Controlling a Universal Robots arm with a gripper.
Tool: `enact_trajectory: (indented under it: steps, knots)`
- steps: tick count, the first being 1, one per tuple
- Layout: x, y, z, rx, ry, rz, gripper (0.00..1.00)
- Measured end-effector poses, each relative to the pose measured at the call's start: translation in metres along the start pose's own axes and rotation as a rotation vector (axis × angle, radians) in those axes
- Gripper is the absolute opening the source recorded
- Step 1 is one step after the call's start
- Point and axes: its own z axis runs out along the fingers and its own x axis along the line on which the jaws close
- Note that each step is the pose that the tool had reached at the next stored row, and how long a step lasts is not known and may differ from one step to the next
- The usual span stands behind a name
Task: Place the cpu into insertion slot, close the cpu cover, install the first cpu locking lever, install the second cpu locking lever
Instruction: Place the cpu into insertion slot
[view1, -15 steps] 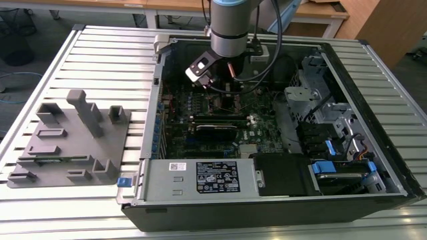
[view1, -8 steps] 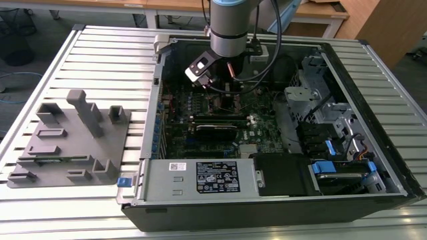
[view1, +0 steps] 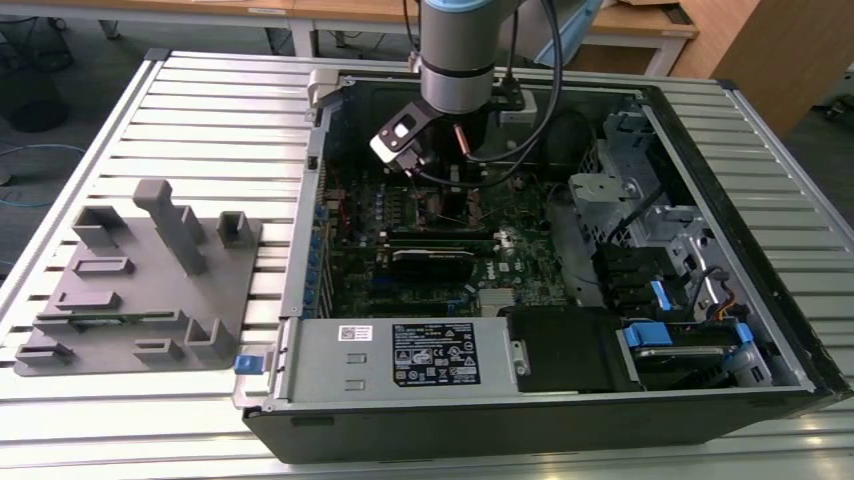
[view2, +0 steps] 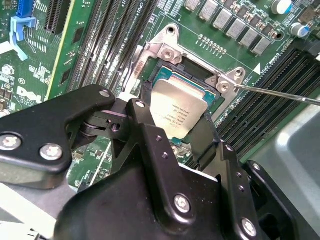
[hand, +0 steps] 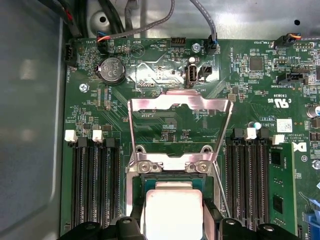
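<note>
At the exterior view's left, a grey fixture block (view1: 147, 280) sits near the left edge of the slatted table (view1: 134, 100). It is apart from the open computer case (view1: 534, 425), which takes up the table's middle and right. The arm (view1: 461, 50) reaches down into the case close to its far wall. The gripper (view1: 451, 180) is low over the green motherboard (view1: 400, 235).

In the first wrist view, one bank of black memory slots (hand: 92, 185) flanks the insertion slot (hand: 170, 166), and a second bank (hand: 252, 185) lies on its other side. The cpu cover (hand: 180, 106) stands swung up off the slot, hinged at one edge, and green board shows through its square cut-out. The gripper (hand: 172, 224) grips the cpu (hand: 172, 210). Its two black fingers (view2: 144, 112) are closed against opposite edges of the chip, which has its dull silver top facing up.

In the second wrist view the cpu (view2: 177, 111) lies directly over the slot (view2: 167, 50), inside the silvery rim, with the dark socket floor showing past its far edge. Whether it is fully seated cannot be told. A thin locking lever (view2: 280, 94) juts free from one corner of the slot, out over the neighbouring memory slots.
</note>
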Motion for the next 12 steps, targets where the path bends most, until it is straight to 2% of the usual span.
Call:
enact_trajectory:
  steps: [12]
  knots:
    - [0.0000,-0.0002,0.0021,0.0004,-0.0005,0.001,0.54]
